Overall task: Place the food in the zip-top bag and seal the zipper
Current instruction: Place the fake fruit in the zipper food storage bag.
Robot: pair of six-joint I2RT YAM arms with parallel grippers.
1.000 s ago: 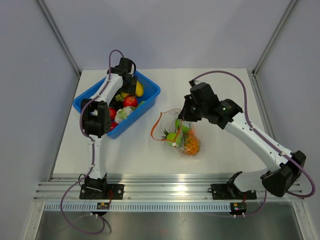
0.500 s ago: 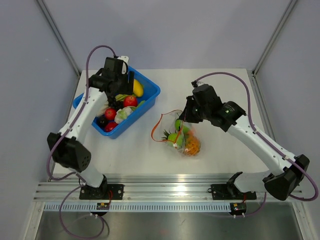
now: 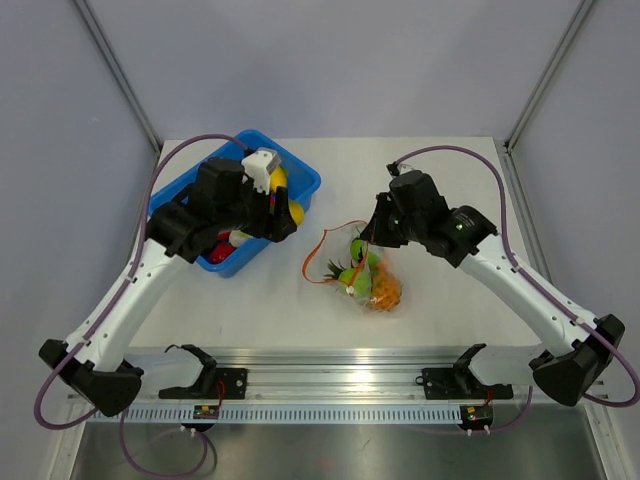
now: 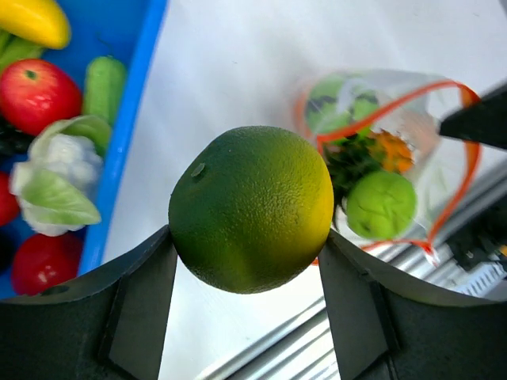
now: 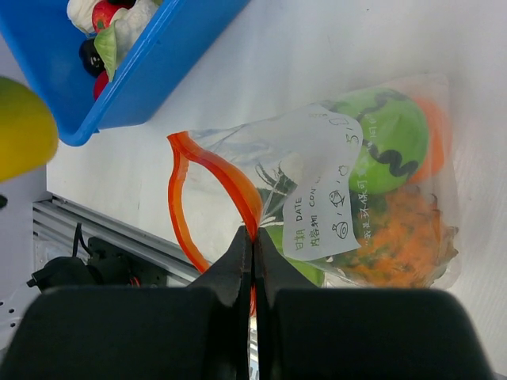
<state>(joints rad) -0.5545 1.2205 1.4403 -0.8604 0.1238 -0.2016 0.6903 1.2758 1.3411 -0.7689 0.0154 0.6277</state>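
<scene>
My left gripper (image 3: 287, 216) is shut on a green-yellow lemon (image 4: 252, 207) and holds it in the air just past the right rim of the blue bin, left of the bag. The lemon also shows in the right wrist view (image 5: 20, 127). The clear zip-top bag (image 3: 368, 272) lies mid-table with a green apple, a striped green watermelon and an orange pineapple (image 3: 384, 290) inside. Its orange-red zipper (image 5: 212, 170) stands open in a loop. My right gripper (image 5: 253, 237) is shut on the zipper strip at the far side of the mouth (image 3: 372, 232) and holds it up.
The blue bin (image 3: 303, 183) stands at the back left and holds red tomatoes (image 4: 33, 93), a cauliflower (image 4: 55, 178), a cucumber (image 4: 104, 85) and other toy food. The rail (image 3: 340, 380) runs along the near table edge.
My left arm has lifted out of the bin with the lemon and swung right towards the bag. My right gripper has stayed on the zipper, almost still.
</scene>
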